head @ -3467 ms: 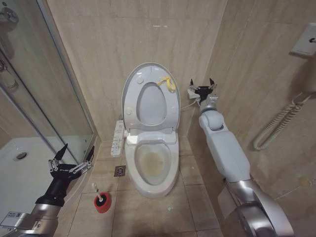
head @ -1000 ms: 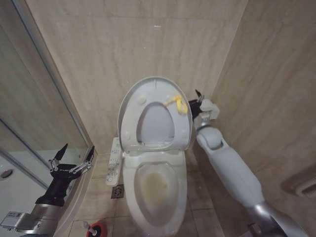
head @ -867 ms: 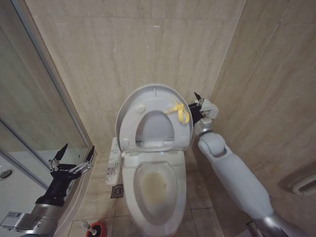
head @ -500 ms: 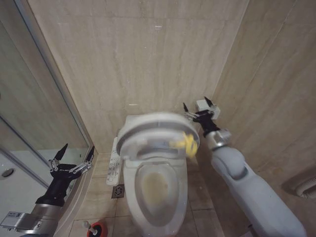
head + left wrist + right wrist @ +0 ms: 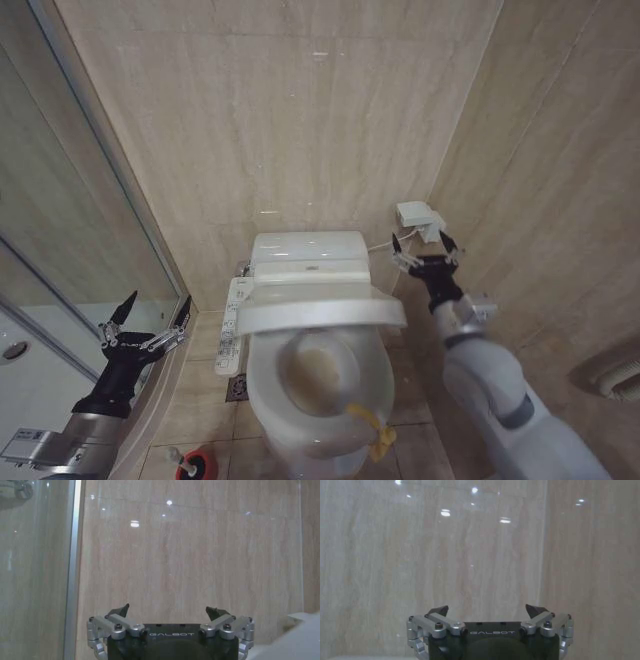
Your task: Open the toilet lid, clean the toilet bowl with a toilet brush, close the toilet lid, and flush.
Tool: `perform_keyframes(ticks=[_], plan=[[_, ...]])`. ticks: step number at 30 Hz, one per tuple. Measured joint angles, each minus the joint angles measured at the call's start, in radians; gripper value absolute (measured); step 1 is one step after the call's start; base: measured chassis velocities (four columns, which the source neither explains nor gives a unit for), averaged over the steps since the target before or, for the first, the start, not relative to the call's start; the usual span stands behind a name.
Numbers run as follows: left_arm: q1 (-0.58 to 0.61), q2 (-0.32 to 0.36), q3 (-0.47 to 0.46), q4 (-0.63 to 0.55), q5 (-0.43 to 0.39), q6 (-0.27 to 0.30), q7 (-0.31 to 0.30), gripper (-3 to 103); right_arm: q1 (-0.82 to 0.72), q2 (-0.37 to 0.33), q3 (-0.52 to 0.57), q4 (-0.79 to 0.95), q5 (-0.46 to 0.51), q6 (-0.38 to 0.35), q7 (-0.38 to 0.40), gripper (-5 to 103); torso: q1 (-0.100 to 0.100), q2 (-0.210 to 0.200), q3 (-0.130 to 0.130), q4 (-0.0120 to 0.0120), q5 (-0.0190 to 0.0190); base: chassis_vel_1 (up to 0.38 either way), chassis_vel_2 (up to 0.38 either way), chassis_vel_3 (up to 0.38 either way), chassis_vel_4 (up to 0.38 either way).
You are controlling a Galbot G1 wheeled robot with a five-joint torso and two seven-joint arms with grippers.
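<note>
Toilet lid [image 5: 322, 306] part-lowered over toilet bowl [image 5: 318, 372]; right tool [image 5: 424, 254], wide and empty, at the lid's 2 o'clock. Left tool [image 5: 146, 322], wide, idles at 9 o'clock above toilet brush [image 5: 190, 460].

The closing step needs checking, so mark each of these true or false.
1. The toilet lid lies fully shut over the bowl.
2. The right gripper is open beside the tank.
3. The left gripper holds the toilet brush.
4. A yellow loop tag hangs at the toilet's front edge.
1. False. The toilet lid is only partway down, and the stained toilet bowl shows in front of it.
2. True. The right gripper is open and empty next to the tank.
3. False. The left gripper is open and empty by the shower glass. The toilet brush stands in its red holder on the floor.
4. True. The yellow loop tag hangs there.
</note>
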Motion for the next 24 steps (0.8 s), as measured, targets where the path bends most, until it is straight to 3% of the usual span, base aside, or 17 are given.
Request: perform_keyframes(ticks=[8, 24], plan=[[0.000, 0.000, 0.000, 0.000, 0.000, 0.000, 0.000, 100, -0.270, 0.126, 0.106, 0.125, -0.157, 0.063, -0.122, 100, 0.000, 0.000, 0.000, -0.0003, -0.0001, 0.000, 0.000, 0.000, 0.000], [0.000, 0.000, 0.000, 0.000, 0.000, 0.000, 0.000, 100, -0.476, 0.262, 0.093, 0.235, -0.309, 0.097, -0.162, 100, 0.000, 0.000, 0.000, 0.0001, -0.0001, 0.000, 0.000, 0.000, 0.000]])
